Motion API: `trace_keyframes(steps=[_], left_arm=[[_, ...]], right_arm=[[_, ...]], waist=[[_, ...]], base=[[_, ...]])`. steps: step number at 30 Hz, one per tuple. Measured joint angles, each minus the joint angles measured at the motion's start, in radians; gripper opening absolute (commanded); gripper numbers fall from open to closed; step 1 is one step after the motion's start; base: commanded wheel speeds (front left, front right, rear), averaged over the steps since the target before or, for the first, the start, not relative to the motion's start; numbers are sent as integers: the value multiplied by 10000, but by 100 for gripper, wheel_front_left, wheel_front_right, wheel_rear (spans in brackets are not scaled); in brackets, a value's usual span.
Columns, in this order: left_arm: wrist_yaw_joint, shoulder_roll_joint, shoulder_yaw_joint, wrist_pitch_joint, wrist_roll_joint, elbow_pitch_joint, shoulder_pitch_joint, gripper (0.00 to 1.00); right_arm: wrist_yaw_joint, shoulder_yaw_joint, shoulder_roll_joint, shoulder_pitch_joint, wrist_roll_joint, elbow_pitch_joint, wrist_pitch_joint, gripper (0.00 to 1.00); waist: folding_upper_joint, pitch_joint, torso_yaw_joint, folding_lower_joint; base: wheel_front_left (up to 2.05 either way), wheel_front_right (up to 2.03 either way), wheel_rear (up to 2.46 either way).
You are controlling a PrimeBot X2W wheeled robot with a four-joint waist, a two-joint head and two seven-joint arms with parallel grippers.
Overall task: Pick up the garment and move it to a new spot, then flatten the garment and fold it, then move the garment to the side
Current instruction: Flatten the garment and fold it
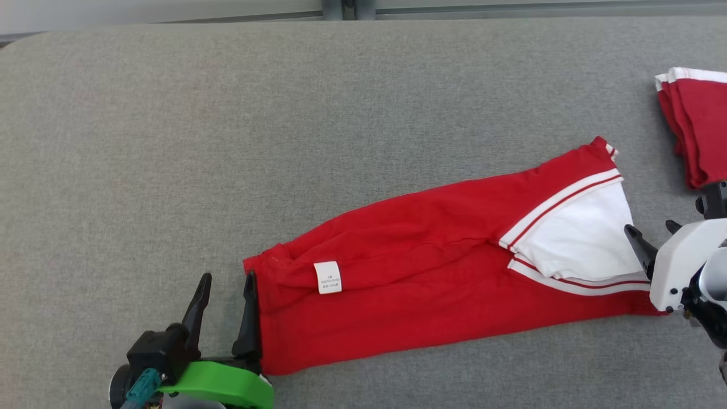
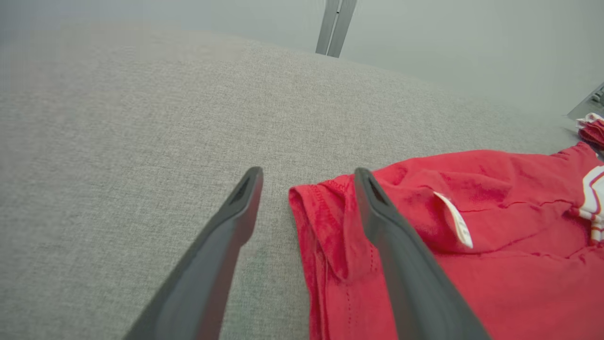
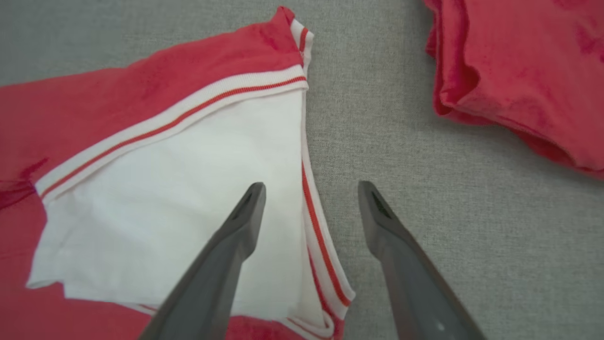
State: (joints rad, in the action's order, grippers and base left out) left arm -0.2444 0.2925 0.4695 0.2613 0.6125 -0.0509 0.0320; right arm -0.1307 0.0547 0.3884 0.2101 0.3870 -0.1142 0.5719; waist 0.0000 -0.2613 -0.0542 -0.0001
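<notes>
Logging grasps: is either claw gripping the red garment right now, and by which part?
Nothing is held. The left claw stands open astride the red garment at its labelled end. The right claw is open at the collar end. Neither pinches cloth.

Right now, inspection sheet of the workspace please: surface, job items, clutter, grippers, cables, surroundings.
Surface: grey fabric-covered table, smooth, no stains seen.
Job's things: red garment lying flat and slanted, folded into a long strip; white neck panel at its right end, care label facing up near its left end.
Clutter: second red garment, folded, at the right edge, apart from the first.
Grippers: left gripper open at the hem end, holding nothing; right gripper open at the collar end, holding nothing.
Cables: teal connector at the left wrist; none on the table.
Surroundings: grey post beyond the far edge.
</notes>
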Motion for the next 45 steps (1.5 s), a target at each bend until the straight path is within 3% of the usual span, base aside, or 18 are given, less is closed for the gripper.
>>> trace_keyframes(steps=[6, 13, 14, 15, 16, 21, 27, 31, 34, 37, 40, 45], left_arm=[[746, -1039, -1112, 12, -1350, 176, -213, 100], [1714, -1964, -2230, 12, -2125, 52, -635, 100], [1850, -2067, -2360, 13, -2268, 29, -689, 100], [1985, -2150, -2447, 12, -2316, -4, -721, 100], [2092, -2207, -2500, 13, -2353, -15, -732, 100], [2456, -2383, -2782, 13, -2196, -86, -744, 100], [2347, -2406, -2717, 13, -1593, -130, -880, 100], [2234, -2408, -2681, 13, -1287, -178, -1078, 100], [2155, -2410, -2663, 13, -1181, -176, -1212, 100], [2040, -2412, -2619, 13, -1028, -142, -1262, 100], [2000, -2414, -2422, 13, -940, -128, -1242, 100], [1973, -2418, -2196, 13, -846, -221, -1004, 100]], right_arm=[[-2, -332, 313, 713, -134, -1179, 663, 100], [50, -299, 35, 818, 1664, -1595, 1106, 100], [50, -320, -4, 814, 1848, -1632, 1152, 87], [48, -357, -12, 799, 2010, -1668, 1202, 31], [46, -355, -4, 783, 2159, -1684, 1195, 0], [0, 1181, 33, 905, 2368, -2217, 290, 0], [-2, 2627, 752, 1173, 2468, -1933, 848, 0], [2, 3033, 1135, 1122, 2673, -704, 1733, 0], [2, 2838, 1168, 837, 2861, 642, 2460, 0], [0, 2245, 790, 703, 2970, 2031, 3085, 0], [2, 1246, -38, 547, 2963, 2999, 3615, 0], [2, -832, -1645, -233, 2673, 3555, 3843, 0]], waist=[[0, -330, -488, 0], [0, -340, -990, 0], [0, -283, -1019, 0], [0, -222, -1039, 0], [0, -175, -1056, 0], [0, 66, -1214, 0], [0, 414, -1430, 1], [0, 654, -1593, 0], [0, 824, -1699, 0], [0, 911, -1798, 0], [0, 857, -1851, 0], [0, 708, -2007, 1]], base=[[0, 0, 0], [0, 0, 0], [0, 0, 0], [0, 0, 0], [0, 0, 0], [0, 0, 0], [0, 0, 0], [0, 0, 0], [0, 0, 0], [0, 0, 0], [0, 0, 0], [0, 0, 0]])
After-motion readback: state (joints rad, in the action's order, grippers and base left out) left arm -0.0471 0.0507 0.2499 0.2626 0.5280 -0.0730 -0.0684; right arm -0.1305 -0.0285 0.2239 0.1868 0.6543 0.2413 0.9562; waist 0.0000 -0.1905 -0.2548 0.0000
